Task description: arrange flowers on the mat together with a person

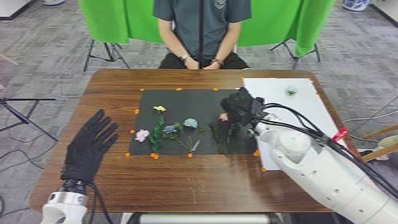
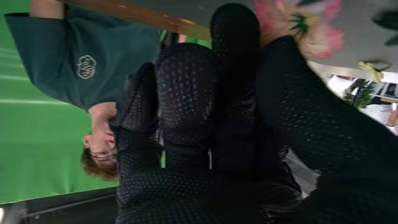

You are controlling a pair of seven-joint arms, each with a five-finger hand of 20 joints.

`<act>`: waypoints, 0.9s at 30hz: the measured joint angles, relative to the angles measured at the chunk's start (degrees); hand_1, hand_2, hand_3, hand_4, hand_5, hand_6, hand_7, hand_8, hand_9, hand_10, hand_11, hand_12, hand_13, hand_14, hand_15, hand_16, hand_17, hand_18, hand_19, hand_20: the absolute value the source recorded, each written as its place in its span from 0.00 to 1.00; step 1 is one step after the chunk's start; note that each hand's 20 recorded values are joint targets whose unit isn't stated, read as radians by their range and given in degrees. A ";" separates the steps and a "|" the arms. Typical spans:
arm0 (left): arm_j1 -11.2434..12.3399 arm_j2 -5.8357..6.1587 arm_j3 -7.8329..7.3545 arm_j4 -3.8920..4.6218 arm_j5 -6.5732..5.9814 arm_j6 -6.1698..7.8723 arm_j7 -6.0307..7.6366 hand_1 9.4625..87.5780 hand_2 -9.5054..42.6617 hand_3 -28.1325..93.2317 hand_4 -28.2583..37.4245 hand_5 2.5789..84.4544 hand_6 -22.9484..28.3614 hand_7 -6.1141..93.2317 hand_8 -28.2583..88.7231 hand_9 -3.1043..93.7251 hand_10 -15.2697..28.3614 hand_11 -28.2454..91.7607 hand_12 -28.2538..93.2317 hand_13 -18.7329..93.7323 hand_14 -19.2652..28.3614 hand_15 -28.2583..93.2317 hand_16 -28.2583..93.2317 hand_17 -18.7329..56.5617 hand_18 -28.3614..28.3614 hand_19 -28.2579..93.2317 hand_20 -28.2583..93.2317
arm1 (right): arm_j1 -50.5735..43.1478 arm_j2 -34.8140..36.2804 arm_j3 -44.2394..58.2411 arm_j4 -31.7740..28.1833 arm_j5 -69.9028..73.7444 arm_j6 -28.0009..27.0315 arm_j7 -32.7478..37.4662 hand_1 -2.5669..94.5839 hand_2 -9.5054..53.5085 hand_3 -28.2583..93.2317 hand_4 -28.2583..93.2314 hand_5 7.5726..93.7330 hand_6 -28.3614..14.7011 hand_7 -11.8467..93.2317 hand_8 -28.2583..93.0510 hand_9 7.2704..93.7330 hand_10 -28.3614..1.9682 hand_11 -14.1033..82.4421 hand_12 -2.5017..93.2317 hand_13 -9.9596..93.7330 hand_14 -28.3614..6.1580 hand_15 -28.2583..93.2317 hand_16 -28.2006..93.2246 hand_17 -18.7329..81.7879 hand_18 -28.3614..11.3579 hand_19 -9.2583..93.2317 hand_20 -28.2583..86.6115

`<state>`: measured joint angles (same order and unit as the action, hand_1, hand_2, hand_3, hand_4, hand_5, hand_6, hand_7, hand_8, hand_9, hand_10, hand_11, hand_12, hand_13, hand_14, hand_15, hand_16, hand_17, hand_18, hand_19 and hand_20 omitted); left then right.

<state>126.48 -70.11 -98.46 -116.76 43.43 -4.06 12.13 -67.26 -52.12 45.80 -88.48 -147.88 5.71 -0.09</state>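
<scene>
My left hand (image 1: 89,145) lies open over the table's left side, beside the dark mat (image 1: 187,97). Over the mat's right part is my right hand (image 1: 240,106), fingers curled, near a pink flower (image 1: 223,117). On the mat to its left are a light blue flower (image 1: 191,123), a blue one (image 1: 171,129), a yellow one (image 1: 160,108) and a pink one (image 1: 142,135). In the right wrist view, a pink-and-white flower (image 2: 306,25) is close to the tips of my right hand (image 2: 222,120); I cannot tell whether they touch. A yellow bloom (image 2: 371,70) is farther off.
A white sheet (image 1: 266,85) covers the table's right side, with a pale flower (image 1: 291,91) near its far end. My right forearm crosses that sheet. Orange markers (image 1: 155,156) line the mat's edges. A red object (image 1: 340,134) is by the right table edge.
</scene>
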 measured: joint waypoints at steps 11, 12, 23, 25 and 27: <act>0.29 0.02 -0.02 0.00 -0.02 0.01 0.02 0.23 0.17 0.79 0.03 0.29 0.51 0.23 0.16 0.23 0.60 0.38 0.36 0.32 0.68 0.36 0.28 0.07 0.84 0.53 0.32 | -1.83 0.71 1.00 -3.14 1.85 -1.82 0.88 0.37 0.00 0.91 0.01 0.59 0.67 0.49 0.19 0.72 0.64 0.51 0.31 0.77 0.65 0.79 0.43 0.47 0.25 0.86 0.66; 0.32 0.02 -0.03 0.00 -0.02 0.01 0.02 0.23 0.17 0.79 0.03 0.29 0.51 0.23 0.16 0.23 0.60 0.38 0.36 0.32 0.68 0.36 0.28 0.07 0.84 0.53 0.32 | -1.94 0.74 1.01 -3.34 2.06 -1.84 1.10 0.37 0.00 0.91 0.02 0.59 0.67 0.49 0.19 0.72 0.63 0.51 0.31 0.77 0.65 0.79 0.43 0.47 0.24 0.86 0.66; 0.31 0.02 -0.05 0.01 -0.03 0.00 -0.12 0.23 0.17 0.79 0.03 0.30 0.51 0.22 0.16 0.23 0.60 0.37 0.37 0.32 0.68 0.36 0.28 0.07 0.84 0.53 0.32 | -1.34 0.75 -0.75 -2.93 4.50 1.91 5.23 0.45 0.00 0.87 0.00 0.56 0.68 0.63 0.26 0.73 0.67 0.53 0.48 0.77 0.66 0.80 0.43 0.47 0.25 0.87 0.65; 0.28 0.02 -0.05 0.02 -0.03 0.00 -0.19 0.23 0.17 0.79 0.03 0.30 0.51 0.22 0.17 0.23 0.60 0.37 0.37 0.32 0.68 0.36 0.28 0.07 0.84 0.53 0.32 | -1.03 0.69 -1.41 -2.53 4.50 3.68 6.31 0.46 0.00 0.86 0.00 0.57 0.67 0.67 0.28 0.71 0.66 0.62 0.51 0.77 0.66 0.82 0.43 0.48 0.25 0.87 0.65; 0.26 0.05 -0.05 0.04 -0.03 -0.02 -0.26 0.23 0.17 0.79 0.03 0.30 0.51 0.22 0.17 0.23 0.60 0.37 0.37 0.32 0.68 0.35 0.28 0.07 0.84 0.53 0.32 | -0.74 0.61 -1.91 -2.35 4.50 4.35 7.59 0.47 0.00 0.86 0.00 0.57 0.67 0.69 0.30 0.71 0.65 0.66 0.53 0.77 0.66 0.83 0.44 0.48 0.26 0.88 0.65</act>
<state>126.73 -70.06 -98.51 -116.73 43.40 -4.08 11.87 -68.00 -51.51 43.89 -90.83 -143.38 10.06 7.50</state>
